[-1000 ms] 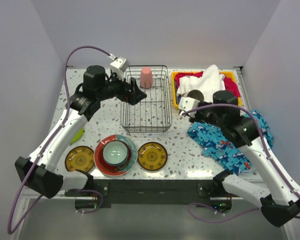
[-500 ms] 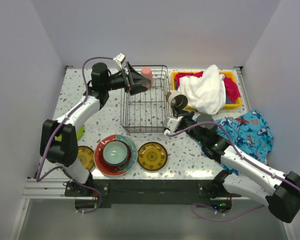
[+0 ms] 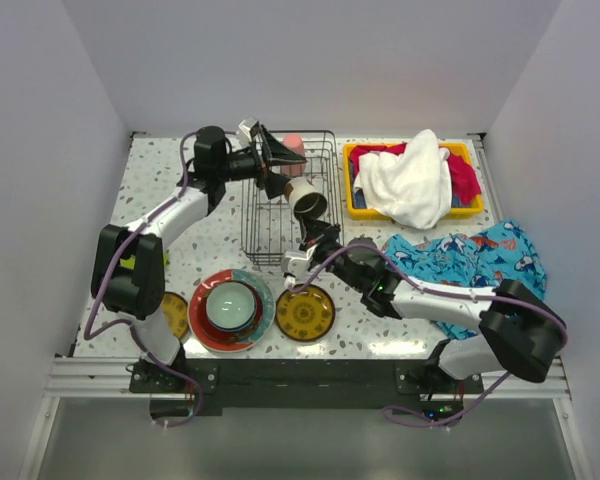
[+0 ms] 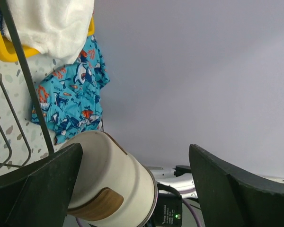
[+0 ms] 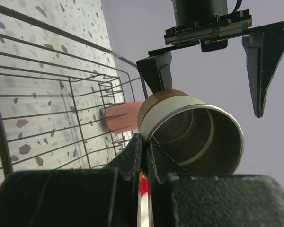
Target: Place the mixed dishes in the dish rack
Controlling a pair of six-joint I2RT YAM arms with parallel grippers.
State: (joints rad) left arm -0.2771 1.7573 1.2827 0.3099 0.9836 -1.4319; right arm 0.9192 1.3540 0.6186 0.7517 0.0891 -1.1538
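Two pincers meet over the rack [image 3: 292, 263], upper middle of the top view. My right pincer [image 3: 308, 220] is pinched tight on the rim of the metal cup [image 3: 307, 198], holding it tilted in the air above the wires. My left pincer [image 3: 271, 162] stands wide. Its wrist view shows the cup's brown base between the spread fingers [image 4: 42, 184], close to one, though I cannot tell if they touch. A pink cup [image 3: 293, 146] sits at the rack's far end. On the counter [image 3: 150, 165], lower left, a red plate [image 3: 204, 326] carrying bowls [image 3: 230, 305] lies beside an amber plate [image 3: 305, 312].
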